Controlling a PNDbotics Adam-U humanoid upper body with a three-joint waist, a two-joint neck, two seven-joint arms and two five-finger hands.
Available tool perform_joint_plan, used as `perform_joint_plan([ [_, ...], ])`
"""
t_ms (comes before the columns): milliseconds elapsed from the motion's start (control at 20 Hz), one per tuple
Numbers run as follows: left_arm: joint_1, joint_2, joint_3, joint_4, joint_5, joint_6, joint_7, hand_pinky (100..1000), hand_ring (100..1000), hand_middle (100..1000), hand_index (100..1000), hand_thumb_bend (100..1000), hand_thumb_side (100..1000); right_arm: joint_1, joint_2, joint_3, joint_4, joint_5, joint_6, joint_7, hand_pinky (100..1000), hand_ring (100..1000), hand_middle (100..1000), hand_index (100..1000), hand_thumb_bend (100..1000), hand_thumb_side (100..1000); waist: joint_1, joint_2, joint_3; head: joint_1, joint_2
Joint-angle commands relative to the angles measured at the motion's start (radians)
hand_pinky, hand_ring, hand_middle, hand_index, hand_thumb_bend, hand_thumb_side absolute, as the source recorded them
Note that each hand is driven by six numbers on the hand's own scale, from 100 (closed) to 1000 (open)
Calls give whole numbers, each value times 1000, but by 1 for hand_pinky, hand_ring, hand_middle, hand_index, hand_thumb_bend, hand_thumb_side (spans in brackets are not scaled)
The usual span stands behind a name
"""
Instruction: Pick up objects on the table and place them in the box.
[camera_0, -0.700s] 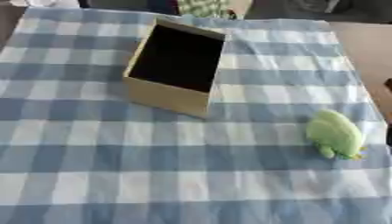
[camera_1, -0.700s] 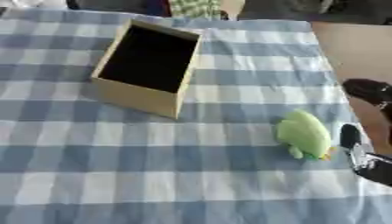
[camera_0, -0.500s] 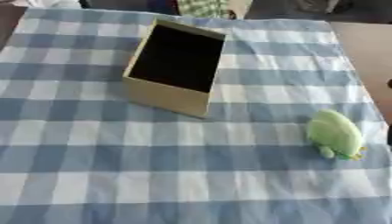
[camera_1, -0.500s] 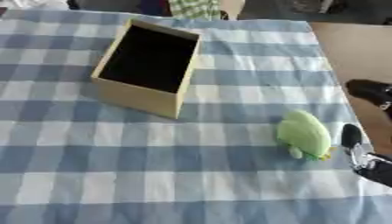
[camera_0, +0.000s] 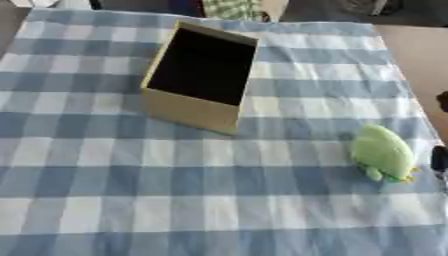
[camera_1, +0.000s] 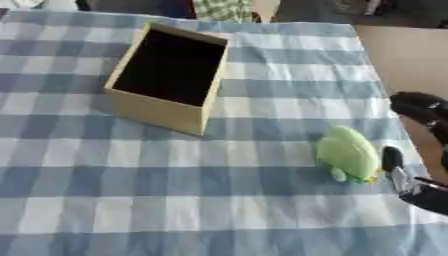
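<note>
Right hand (camera_1: 418, 150), fingers spread wide and empty, flanked the green toy (camera_1: 347, 153) at the near right of the checked surface (camera_1: 131, 200). A sound grasp would span the toy's sides. The open box (camera_1: 166, 76) stood farther left.

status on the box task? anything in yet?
Done: nothing visible; the box interior looks dark and empty. In hand: nothing gripped. The right hand sits at the right edge beside the green toy, a fingertip close to it, not closed on it. Left: grasp the toy, which lies on the checkered cloth, and drop it in the box.
</note>
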Motion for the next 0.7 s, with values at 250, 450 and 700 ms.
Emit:
perform_joint_plan([
  [250,-13,17,5,-15,-4,1,-2,413,745,790,624,100,759,29,-67,14,-15,120,8,110,940,915,869,911,100,630,-1,-19,0,-7,-13],
  [450,-12,17,5,-15,-4,1,-2,413,745,790,624,100,759,27,-69,28,-15,185,15,176,955,922,876,914,100,474,-1,-18,2,-7,-12],
  [700,-11,16,5,-15,-4,2,-3,413,746,790,624,100,759,23,-66,36,-15,246,51,216,968,915,873,915,190,210,-3,-19,1,-8,-11],
])
